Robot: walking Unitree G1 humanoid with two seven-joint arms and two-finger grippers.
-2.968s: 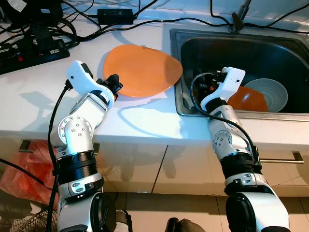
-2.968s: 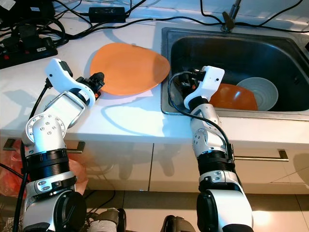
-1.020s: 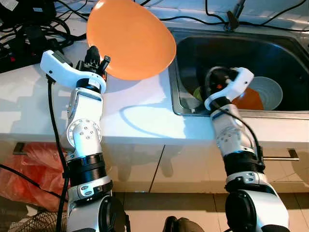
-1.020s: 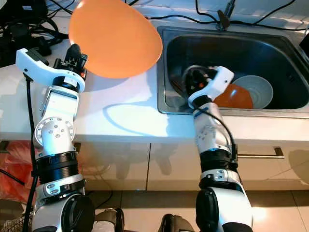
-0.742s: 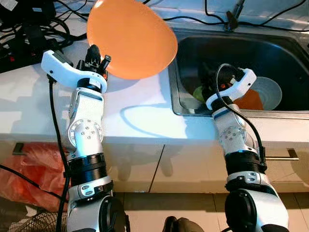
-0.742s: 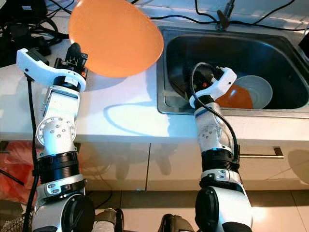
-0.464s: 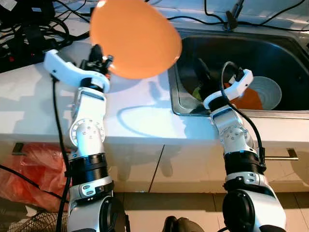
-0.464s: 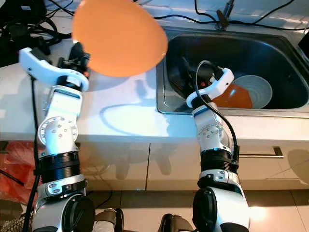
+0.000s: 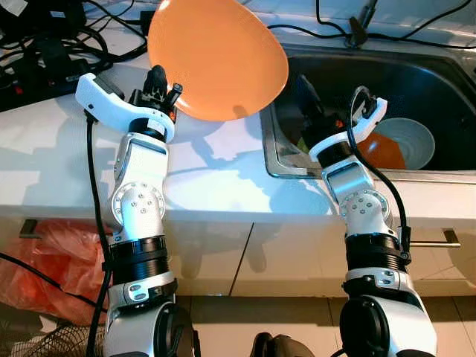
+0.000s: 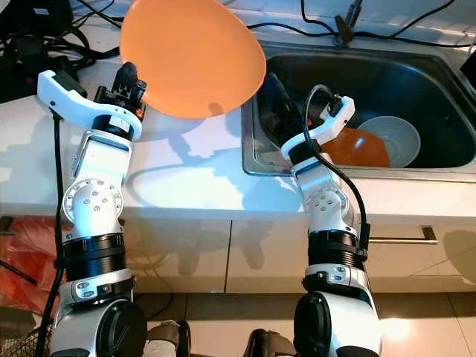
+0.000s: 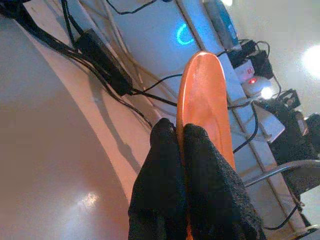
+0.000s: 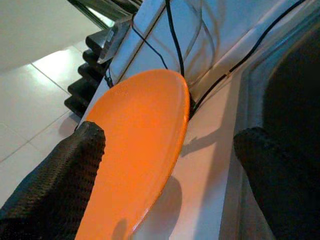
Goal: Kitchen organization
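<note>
We hold the large orange plate (image 9: 216, 58) by its near left rim in the left gripper (image 9: 162, 85), its fingers (image 11: 200, 165) pinched tight on the edge, one on each face. The plate is lifted clear of the white table (image 9: 59, 149) and tilted steeply, its long axis running from the fingers up and across toward the steel sink (image 9: 446, 82), so its far edge overhangs the sink's left rim. In the left wrist view we see it nearly edge-on, rising straight out from between the fingers.

Our right gripper (image 9: 316, 111) hangs over the left end of the sink basin with its fingers (image 12: 65, 170) spread wide, holding nothing, pointed back toward the plate. In the right wrist view the plate lies between the two open fingers but apart from them, not yet touched.

We judge the coming move to turn on that gap: the plate's free edge points toward the right arm, which is the nearer one to take it or guide it down. In the basin lie a smaller orange dish (image 9: 383, 149) and a pale bowl (image 9: 413, 137), touching or overlapping, with something green (image 9: 303, 141) beside the right gripper. Cables (image 9: 82, 30) trail across the back of the table.
</note>
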